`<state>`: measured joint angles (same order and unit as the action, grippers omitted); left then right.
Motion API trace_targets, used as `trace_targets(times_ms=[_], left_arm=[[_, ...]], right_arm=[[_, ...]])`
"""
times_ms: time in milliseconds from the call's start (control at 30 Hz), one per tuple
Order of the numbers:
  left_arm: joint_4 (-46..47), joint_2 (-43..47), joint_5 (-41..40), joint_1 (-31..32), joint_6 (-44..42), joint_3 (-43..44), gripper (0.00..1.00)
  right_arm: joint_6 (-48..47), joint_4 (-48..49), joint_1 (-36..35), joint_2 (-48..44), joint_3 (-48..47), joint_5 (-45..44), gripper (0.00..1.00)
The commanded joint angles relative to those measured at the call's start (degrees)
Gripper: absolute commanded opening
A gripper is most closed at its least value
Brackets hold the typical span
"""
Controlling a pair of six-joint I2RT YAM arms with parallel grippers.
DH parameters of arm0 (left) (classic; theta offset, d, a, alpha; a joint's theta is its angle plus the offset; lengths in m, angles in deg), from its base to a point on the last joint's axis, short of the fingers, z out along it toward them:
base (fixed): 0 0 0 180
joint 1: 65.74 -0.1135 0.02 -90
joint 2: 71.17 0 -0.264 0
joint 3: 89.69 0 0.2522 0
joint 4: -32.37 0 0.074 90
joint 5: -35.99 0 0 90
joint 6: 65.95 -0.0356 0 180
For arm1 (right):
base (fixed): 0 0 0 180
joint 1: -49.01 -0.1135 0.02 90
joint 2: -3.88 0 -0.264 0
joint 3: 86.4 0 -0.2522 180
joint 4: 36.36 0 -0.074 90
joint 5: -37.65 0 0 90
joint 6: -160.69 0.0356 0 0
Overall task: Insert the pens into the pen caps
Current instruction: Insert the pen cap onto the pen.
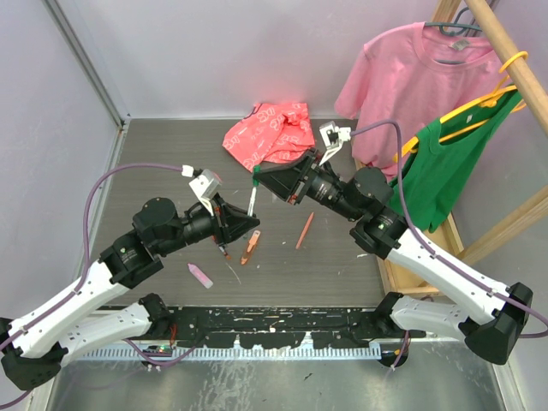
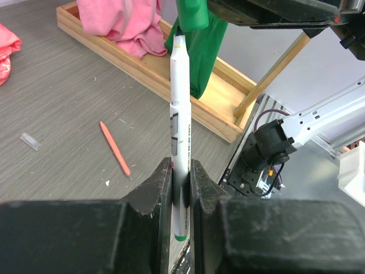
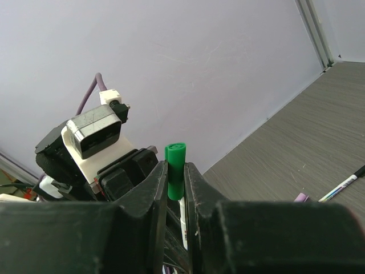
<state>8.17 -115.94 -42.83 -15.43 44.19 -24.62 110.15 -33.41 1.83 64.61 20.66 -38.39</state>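
Progress: early | left fingers [image 2: 181,188] clamp white marker [image 2: 179,114] | right fingers [image 3: 175,182] clamp green cap [image 3: 175,165], meeting marker tip | other pens on table [image 1: 171,171] uncapped

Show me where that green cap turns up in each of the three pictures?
Top external: green cap centre, above the white marker.
Left wrist: top centre, over the marker's tip.
Right wrist: lower centre, pinched between the fingers.
Shared landmark: the white marker.
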Motion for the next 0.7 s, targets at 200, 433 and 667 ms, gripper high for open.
trace_targets(times_ms=[200,433,667], left_arm=[[4.3,1.2,-0.4,0.3,-0.1,2.0,0.00],[4.5,1.4,-0.8,0.3,-0.1,1.9,0.00],[4.5,1.4,-0.7,0.3,-0.2,1.8,0.00]], right_arm=[[0.3,3.3,-0.2,-0.8,0.8,0.5,0.00],[0.5,3.4,-0.2,-0.8,1.2,0.6,0.00],[0.7,4.3,-0.2,-1.0,1.1,-0.4,0.00]])
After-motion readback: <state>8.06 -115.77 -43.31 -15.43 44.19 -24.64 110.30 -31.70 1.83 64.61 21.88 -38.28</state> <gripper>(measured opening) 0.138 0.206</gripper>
